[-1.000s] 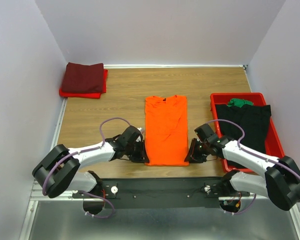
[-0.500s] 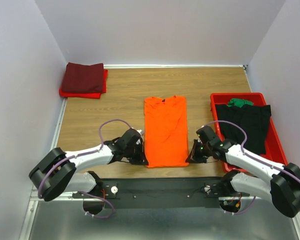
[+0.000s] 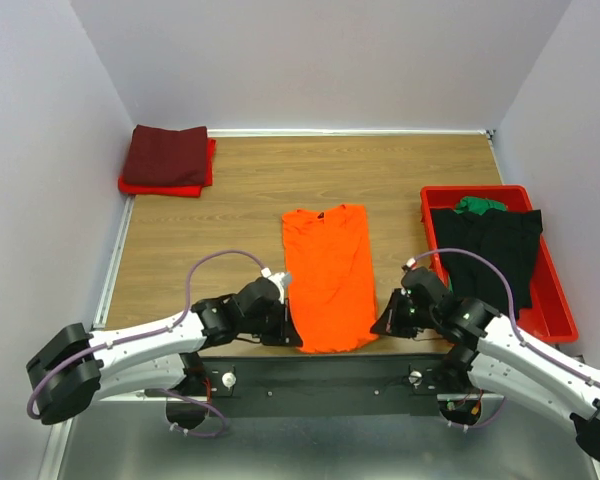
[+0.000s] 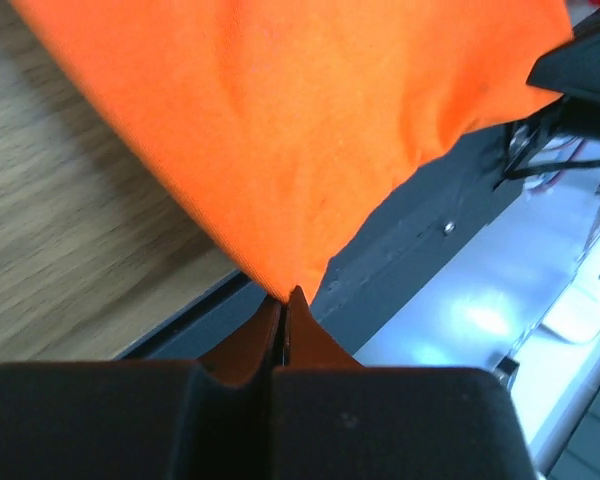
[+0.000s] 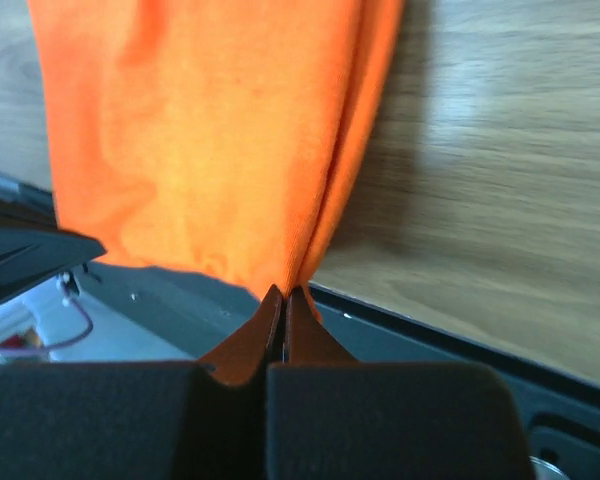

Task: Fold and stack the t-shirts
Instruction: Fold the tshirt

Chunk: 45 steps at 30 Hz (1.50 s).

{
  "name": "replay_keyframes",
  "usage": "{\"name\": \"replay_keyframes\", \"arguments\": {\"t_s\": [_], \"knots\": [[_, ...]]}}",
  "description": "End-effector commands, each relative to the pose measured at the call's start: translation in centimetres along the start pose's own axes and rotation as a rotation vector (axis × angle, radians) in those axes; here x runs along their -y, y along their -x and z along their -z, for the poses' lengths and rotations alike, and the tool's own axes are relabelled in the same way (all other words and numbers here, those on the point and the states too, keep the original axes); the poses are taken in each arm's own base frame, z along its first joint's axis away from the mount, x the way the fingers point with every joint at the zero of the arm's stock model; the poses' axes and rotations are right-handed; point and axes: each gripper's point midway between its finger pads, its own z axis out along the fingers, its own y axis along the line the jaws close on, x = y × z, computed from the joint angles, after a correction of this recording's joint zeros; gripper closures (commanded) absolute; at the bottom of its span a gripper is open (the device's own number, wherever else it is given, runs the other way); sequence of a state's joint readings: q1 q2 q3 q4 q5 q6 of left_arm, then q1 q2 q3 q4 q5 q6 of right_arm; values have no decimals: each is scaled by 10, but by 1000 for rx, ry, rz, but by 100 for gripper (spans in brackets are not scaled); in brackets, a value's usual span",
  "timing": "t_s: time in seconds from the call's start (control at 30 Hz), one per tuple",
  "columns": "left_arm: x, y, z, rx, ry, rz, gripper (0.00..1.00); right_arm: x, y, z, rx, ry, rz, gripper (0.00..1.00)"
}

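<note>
Top external: orange shirt (image 3: pixel 325 275) hem corners now clamped by left gripper (image 3: pixel 288 336) at 7 o'clock, right gripper (image 3: pixel 383 326) at 5. Shirt has been dragged toward 6; hem fold judged ready.

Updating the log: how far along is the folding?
Done: maroon shirt folded on red shirt, far left. In hand: left end effector and right end effector shut on near corners of orange t-shirt. Left: folding it, plus black shirt and green shirt in tray.

Pale lilac walls (image 3: pixel 320 60) enclose a wooden tabletop (image 3: pixel 260 170) — evenly lit.
</note>
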State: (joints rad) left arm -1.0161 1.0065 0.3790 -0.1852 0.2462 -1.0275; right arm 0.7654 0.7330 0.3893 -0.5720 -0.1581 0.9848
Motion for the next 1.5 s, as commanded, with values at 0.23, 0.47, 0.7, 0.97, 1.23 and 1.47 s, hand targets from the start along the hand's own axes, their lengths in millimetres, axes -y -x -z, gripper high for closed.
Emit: {"name": "replay_keyframes", "arguments": {"t_s": [0.23,0.47,0.7,0.97,1.23,1.47], "knots": [[27,66,28,266,50,-46,100,-19,71,31,268,-136,78,100],[31,109,37,344,87,-91,100,-39,113,44,391,-203,148,100],[34,149,56,413,92,-133,100,-65,148,50,466,-238,195,100],[35,191,66,437,117,-167,100,-89,192,50,514,-257,242,100],[28,245,77,459,99,-171,100,-108,254,29,517,-234,259,100],[-17,305,55,470,83,-114,100,-107,314,-22,455,-196,234,100]]}}
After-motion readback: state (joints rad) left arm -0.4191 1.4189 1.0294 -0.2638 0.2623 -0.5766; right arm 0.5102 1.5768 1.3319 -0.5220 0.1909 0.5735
